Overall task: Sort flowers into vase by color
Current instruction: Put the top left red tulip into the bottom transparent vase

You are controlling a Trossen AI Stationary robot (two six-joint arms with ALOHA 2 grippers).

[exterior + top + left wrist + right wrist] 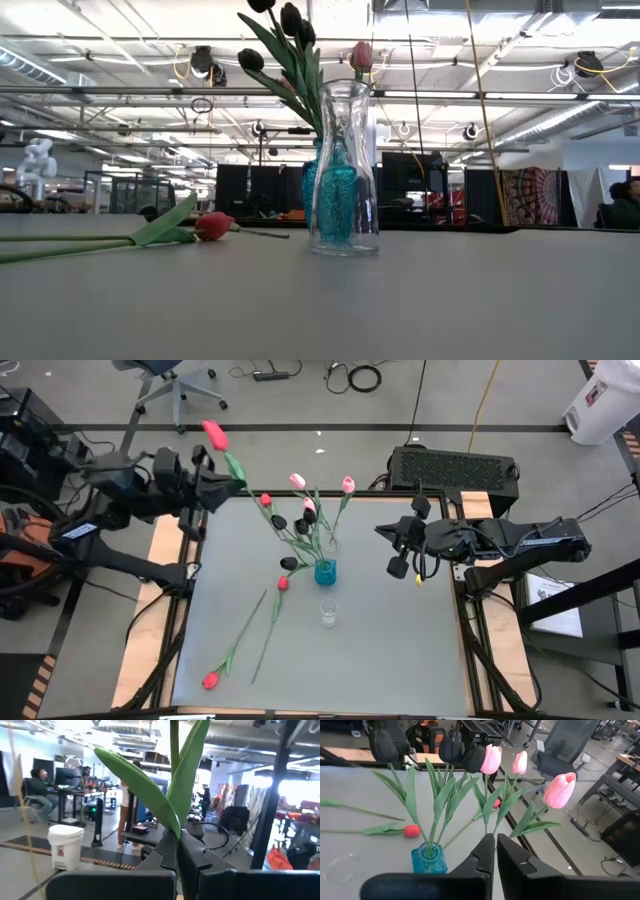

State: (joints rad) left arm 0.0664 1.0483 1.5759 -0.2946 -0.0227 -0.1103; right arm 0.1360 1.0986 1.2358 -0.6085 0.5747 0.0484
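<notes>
We log the grey tabletop [400, 650] first. Left pincer [225, 484] sits above the tabletop's far-left corner, jaws closed on the stem of a red tulip [215, 435]; its long axis runs away from the tabletop, head outward, leaves at the jaws. Right pincer [392, 549] hangs over the right side, jaws closed, holding nothing. Blue vase [325, 572] at centre carries black tulips [452, 747], a clear vase behind it pink tulips [491, 759], stems fanning upward. Another clear vase [328, 612] stands just beside it. Two red tulips [211, 680] lie flat near-left, their stems running diagonally across the tabletop.
</notes>
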